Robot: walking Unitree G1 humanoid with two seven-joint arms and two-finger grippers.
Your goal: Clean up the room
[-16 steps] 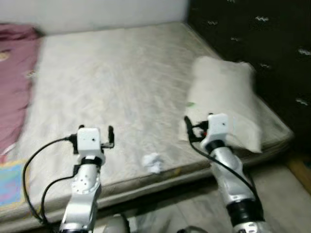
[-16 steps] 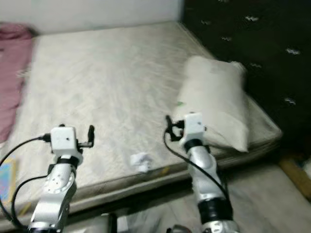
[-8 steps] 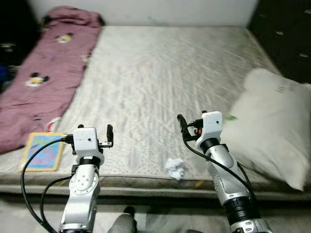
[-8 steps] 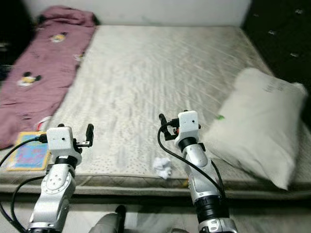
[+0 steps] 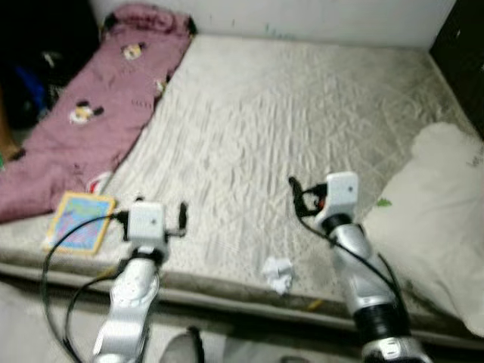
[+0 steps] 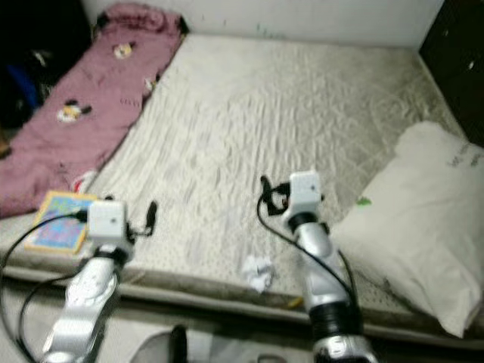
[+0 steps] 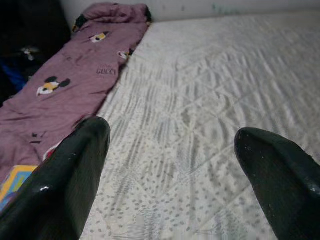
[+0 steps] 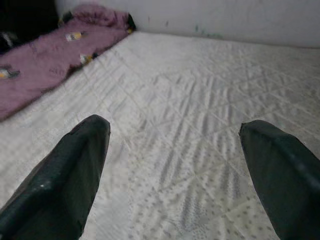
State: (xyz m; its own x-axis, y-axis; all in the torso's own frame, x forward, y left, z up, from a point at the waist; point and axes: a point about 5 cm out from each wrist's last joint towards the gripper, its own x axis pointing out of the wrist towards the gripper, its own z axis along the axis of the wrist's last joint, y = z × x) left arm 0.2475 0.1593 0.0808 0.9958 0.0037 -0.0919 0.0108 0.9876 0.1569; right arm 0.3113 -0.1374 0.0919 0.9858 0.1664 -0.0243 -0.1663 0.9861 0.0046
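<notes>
Left eye view: crumpled paper (image 5: 277,273) lies near the bed (image 5: 302,121) edge, between my arms. Both tools, left (image 7: 170,165) and right (image 8: 175,165), spread apart. Light, crushable; I'd pinch its middle gently.

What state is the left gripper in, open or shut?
Open. In the left wrist view the left gripper has its two black fingers wide apart, with bare mattress between them and nothing held.
</notes>
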